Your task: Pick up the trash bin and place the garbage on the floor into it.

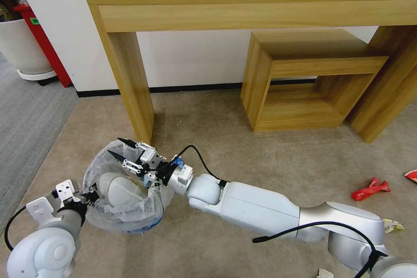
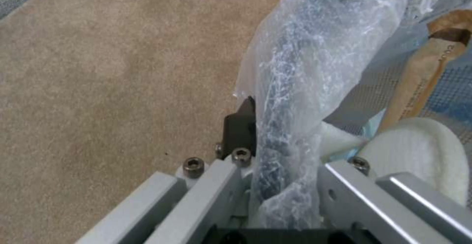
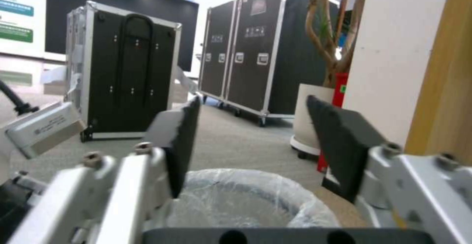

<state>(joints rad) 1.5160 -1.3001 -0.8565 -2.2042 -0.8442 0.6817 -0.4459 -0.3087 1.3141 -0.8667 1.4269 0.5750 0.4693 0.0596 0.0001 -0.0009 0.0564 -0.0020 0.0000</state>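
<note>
The trash bin (image 1: 97, 163), lined with a crinkled whitish bag, sits at the lower left on the beige floor (image 1: 260, 160). My left gripper (image 1: 89, 195) is shut on the bin's left rim; the left wrist view shows the bagged rim (image 2: 305, 70) pinched in the left gripper (image 2: 275, 126). White pieces (image 2: 418, 151) and a brown paper packet (image 2: 427, 74) lie inside. My right gripper (image 1: 116, 147) hangs open and empty over the bin's mouth (image 3: 246, 199), its pads (image 3: 184, 140) wide apart. Garbage lies at the right: a red wrapper (image 1: 371, 189), another red scrap (image 1: 412, 175) and crumpled paper (image 1: 393, 226).
A wooden console table's leg (image 1: 130, 82) stands just behind the bin, and a wooden cube shelf (image 1: 304, 82) sits under the table. Grey ribbed carpet (image 1: 26, 113), a white planter (image 1: 21, 47) and a red box are at the left. Black flight cases (image 3: 128, 74) stand far off.
</note>
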